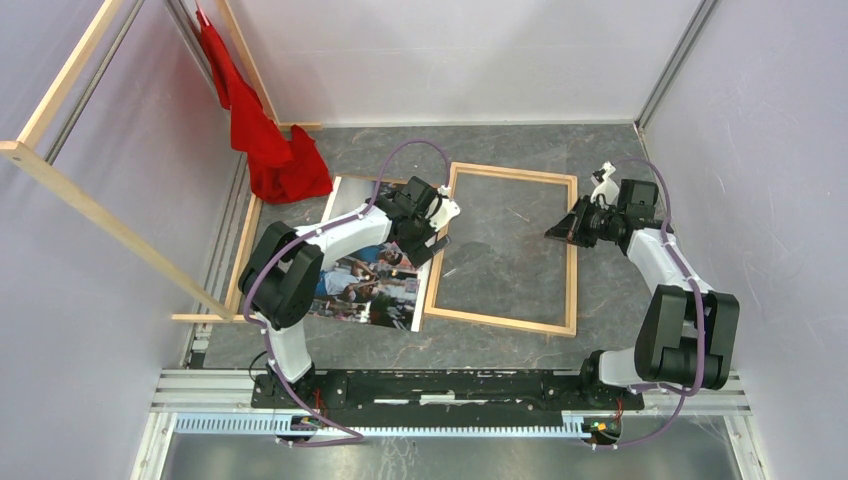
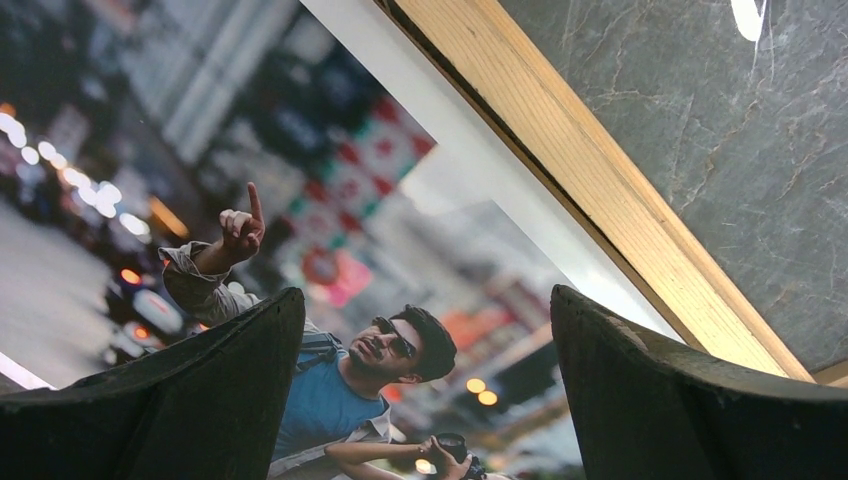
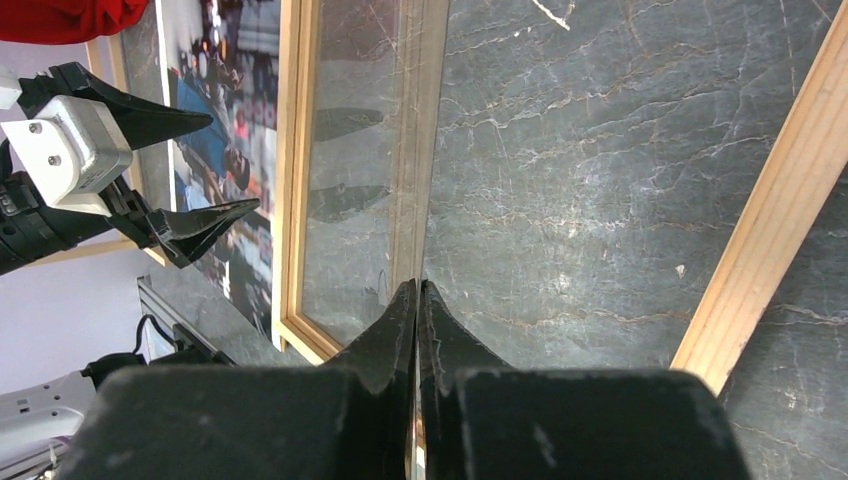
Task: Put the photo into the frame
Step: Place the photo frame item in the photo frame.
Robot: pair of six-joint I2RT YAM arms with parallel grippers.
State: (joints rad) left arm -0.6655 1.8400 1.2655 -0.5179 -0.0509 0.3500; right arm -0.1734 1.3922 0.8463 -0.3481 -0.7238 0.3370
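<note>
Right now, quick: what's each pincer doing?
Left pincer: open, holding nothing, above the photo.
Right pincer: closed, apparently pinching the edge of a thin clear pane.

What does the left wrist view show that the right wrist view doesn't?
Left wrist only: the pointing man in sunglasses on the photo, in close detail. Right wrist only: the right tool shut, seemingly on a clear pane, and a red cloth. Both: photo, frame, open left tool, marbled table.
</note>
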